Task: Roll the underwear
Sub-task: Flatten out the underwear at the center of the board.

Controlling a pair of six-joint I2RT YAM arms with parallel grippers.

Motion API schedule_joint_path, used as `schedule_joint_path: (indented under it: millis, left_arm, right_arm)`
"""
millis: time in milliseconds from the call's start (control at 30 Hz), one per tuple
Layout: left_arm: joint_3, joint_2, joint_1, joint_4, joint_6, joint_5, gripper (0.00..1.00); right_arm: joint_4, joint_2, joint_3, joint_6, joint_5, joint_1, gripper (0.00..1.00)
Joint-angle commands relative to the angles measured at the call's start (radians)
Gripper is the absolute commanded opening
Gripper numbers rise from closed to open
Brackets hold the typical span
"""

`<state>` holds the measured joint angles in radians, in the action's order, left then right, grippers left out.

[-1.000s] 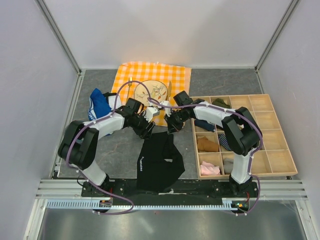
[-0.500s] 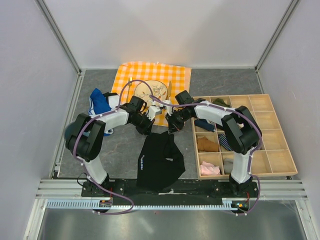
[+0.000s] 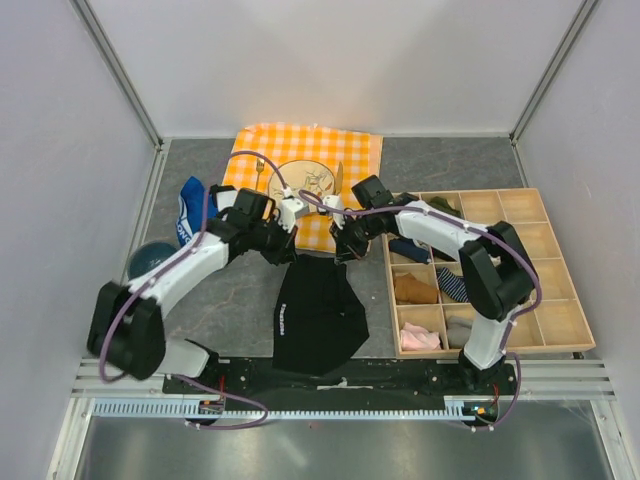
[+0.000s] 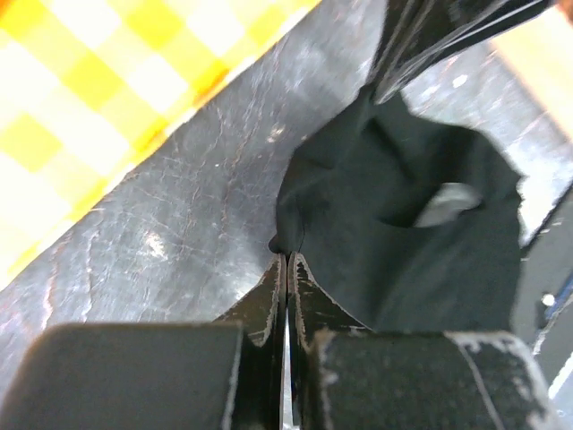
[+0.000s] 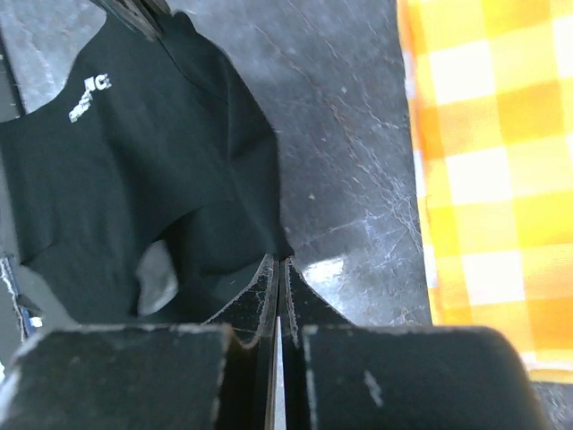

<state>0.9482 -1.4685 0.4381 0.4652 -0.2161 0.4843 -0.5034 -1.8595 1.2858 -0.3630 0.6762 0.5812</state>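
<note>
The black underwear (image 3: 318, 318) is held up by its far edge over the grey table between the two arm bases, with white waistband lettering along its left edge. My left gripper (image 3: 292, 256) is shut on its far left corner. In the left wrist view that gripper (image 4: 286, 256) pinches the tip of the underwear (image 4: 403, 242). My right gripper (image 3: 341, 255) is shut on the far right corner. In the right wrist view that gripper (image 5: 279, 261) meets the edge of the underwear (image 5: 134, 179). The far edge is stretched straight between the two grippers.
An orange checked cloth (image 3: 352, 150) with a plate (image 3: 305, 182), fork and knife lies just beyond the grippers. A blue garment (image 3: 192, 212) sits at the left. A wooden compartment tray (image 3: 560, 262) holding socks and small clothes stands at the right.
My left gripper has shut on the underwear's far left corner and the left arm has swung out leftward. The far edge has now been lifted off the table. The right gripper has stayed shut.
</note>
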Motion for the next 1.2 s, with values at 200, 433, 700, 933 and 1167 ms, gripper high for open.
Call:
schedule_joint_path:
  millis: [200, 433, 700, 933, 1167]
  left_arm:
    - [-0.002, 0.552, 0.002, 0.039, 0.27, 0.103, 0.02]
    - [0.081, 0.735, 0.013, 0.073, 0.388, 0.22, 0.02]
    - [0.084, 0.833, 0.014, 0.052, 0.538, 0.381, 0.02]
    - [-0.11, 0.895, 0.014, -0.002, 0.61, 0.245, 0.02]
    - [-0.331, 0.711, -0.002, -0.216, 0.678, -0.143, 0.02]
  right_arm:
    - [-0.32, 0.331, 0.237, -0.275, -0.073, 0.123, 0.03]
    - [-0.44, 0.505, 0.362, -0.313, -0.116, 0.331, 0.04]
    - [-0.541, 0.601, 0.357, -0.406, -0.029, 0.322, 0.06]
    - [-0.244, 0.554, 0.172, -0.214, -0.228, 0.249, 0.09]
    - [-0.024, 0.232, 0.157, -0.152, -0.303, 0.161, 0.08]
